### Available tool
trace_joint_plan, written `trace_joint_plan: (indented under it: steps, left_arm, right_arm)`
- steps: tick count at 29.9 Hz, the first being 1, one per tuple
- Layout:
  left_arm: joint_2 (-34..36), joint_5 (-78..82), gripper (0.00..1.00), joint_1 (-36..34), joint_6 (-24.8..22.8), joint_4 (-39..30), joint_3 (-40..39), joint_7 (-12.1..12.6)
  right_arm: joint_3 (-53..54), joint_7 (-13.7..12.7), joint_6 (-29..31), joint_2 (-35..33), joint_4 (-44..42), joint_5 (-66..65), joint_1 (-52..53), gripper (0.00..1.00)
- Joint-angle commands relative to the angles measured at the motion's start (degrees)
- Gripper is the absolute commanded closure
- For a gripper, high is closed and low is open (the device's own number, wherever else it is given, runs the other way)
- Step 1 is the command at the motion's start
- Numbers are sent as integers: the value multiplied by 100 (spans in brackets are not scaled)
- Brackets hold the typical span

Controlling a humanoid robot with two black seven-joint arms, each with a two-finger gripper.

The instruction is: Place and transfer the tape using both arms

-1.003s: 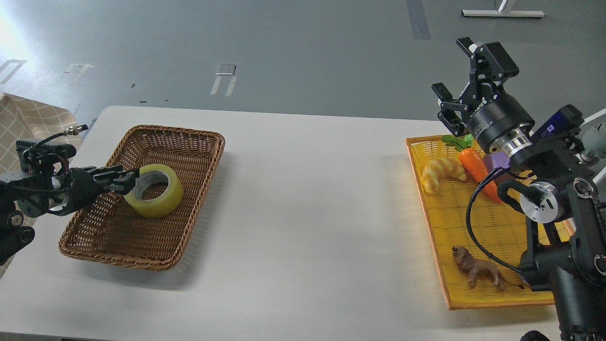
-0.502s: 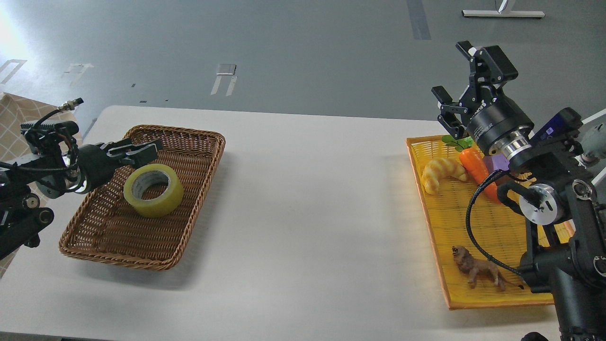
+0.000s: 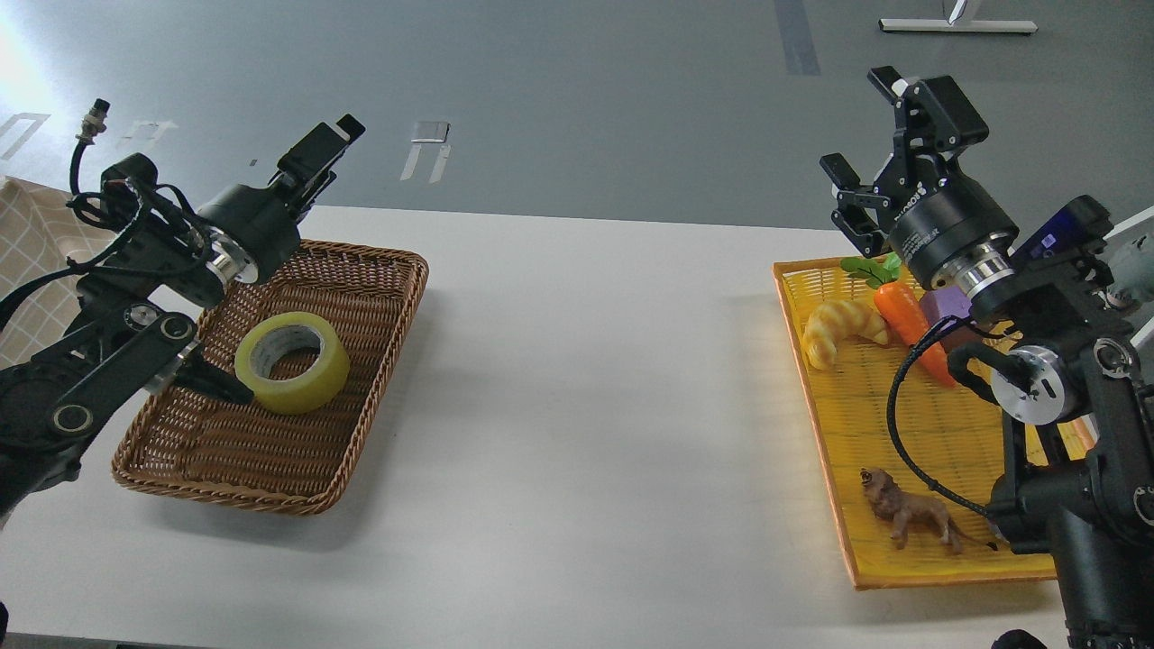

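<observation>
The tape (image 3: pixel 330 373), a yellow roll with a white-grey core, lies flat in the brown wicker basket (image 3: pixel 383 342) on the left of the white table. My left gripper (image 3: pixel 325 155) is raised above the basket's far left corner, apart from the tape, empty, its fingers wide open and pointing up and away. My right gripper (image 3: pixel 873 126) is open and empty, held high above the far end of the yellow tray (image 3: pixel 902 577) on the right.
The yellow tray holds a croissant (image 3: pixel 838 329), a carrot (image 3: pixel 909 324), a purple block (image 3: pixel 942 306) and a brown lion figure (image 3: pixel 911 518). The white table (image 3: pixel 586 406) spans between basket and tray. A checked cloth (image 3: pixel 36 243) lies at far left.
My left gripper let go of the tape, which now rests in the basket, then rose up and back away from it. The right arm barely moved.
</observation>
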Motion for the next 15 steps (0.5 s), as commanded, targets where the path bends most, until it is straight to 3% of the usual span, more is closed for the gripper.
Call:
trace_joint_plan:
  steps: [1,11,15]
  left_arm:
    - [-557,-462,2,-33,-43,-78,-361,0]
    - [-1815,-1034,2,-218,-183,-413,-695,-44]
    - [-2105,-1735,2,-183,-683,-413,-1063,-140]
  right_arm:
    - [7,-1,18,0,29,0,39,0]
    - [7,-1,35,0,293,0,-23,0]
    - [7,34,44,0,433,9,-41,0]
